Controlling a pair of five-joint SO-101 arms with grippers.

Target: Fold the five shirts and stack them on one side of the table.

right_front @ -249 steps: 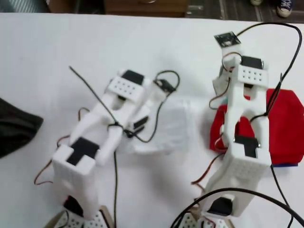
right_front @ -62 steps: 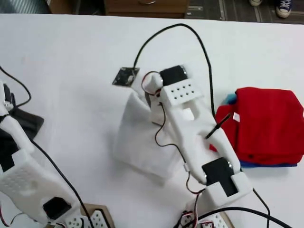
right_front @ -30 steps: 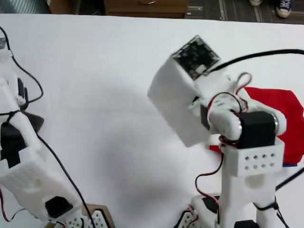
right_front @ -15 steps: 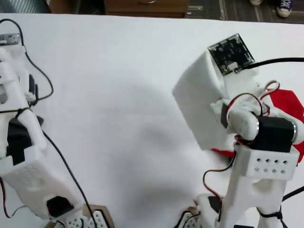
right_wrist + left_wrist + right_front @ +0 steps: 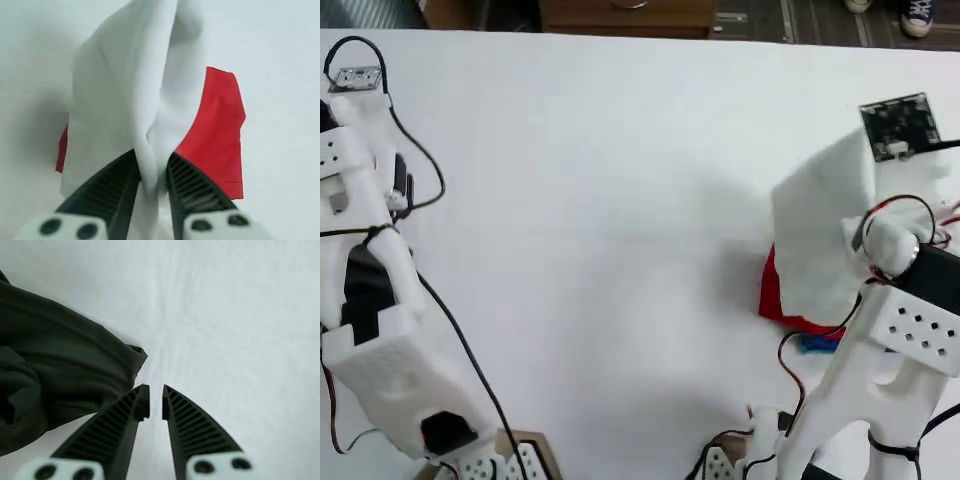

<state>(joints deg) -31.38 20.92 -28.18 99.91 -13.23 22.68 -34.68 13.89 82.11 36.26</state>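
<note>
My right gripper is shut on a folded white shirt, which hangs in the air over the stack at the table's right side. In the high view the white shirt covers most of the folded red shirt, and a strip of blue shirt shows beneath it. The red shirt lies flat under the white one. At the table's left edge my left gripper hovers over bare tabletop with its fingers a narrow slit apart and nothing between them. It is just beside the hem of a crumpled dark shirt.
A white cloth covers the table, broad and bare between the two arms. Black cables loop from the left arm and the right arm. A wooden cabinet stands beyond the far edge.
The right arm lifted the white shirt off the middle of the table and swung it right, over the red stack. The left arm stretched farther out along the left edge.
</note>
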